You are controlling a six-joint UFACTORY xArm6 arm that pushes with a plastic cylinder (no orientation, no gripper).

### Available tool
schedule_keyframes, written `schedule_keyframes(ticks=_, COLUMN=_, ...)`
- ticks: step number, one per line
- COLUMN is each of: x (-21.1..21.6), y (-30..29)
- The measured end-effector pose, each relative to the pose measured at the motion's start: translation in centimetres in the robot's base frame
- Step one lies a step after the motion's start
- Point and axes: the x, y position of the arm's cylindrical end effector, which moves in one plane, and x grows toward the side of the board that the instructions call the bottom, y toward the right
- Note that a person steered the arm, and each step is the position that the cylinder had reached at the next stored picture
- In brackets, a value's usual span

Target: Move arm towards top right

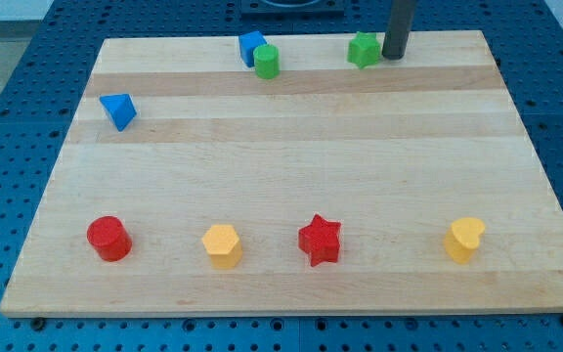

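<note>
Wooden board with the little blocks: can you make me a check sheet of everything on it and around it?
Surface: pale wooden board, flat.
Job's things: my tip at the view's top, just right of the green star-like block.
Clutter: blue block touching green cylinder; blue triangular block; red cylinder; yellow hexagonal block; red star; yellow heart-like block.
Grippers: my right one's dark rod tip seen.
Cables: nothing seen.
Surroundings: blue perforated table.

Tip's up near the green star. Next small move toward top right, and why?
Probably a short slide toward the view's right, edging slightly up. My tip already sits near the board's top edge, just right of the green star, so most remaining travel is rightward. No blocks lie between it and the top-right corner, so nothing should get pushed.
</note>
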Motion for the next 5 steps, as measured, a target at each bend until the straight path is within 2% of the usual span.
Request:
schedule_keyframes(ticks=4, x=12.2, y=-0.5)
schedule_keyframes(ticks=5, x=11.3, y=-0.7)
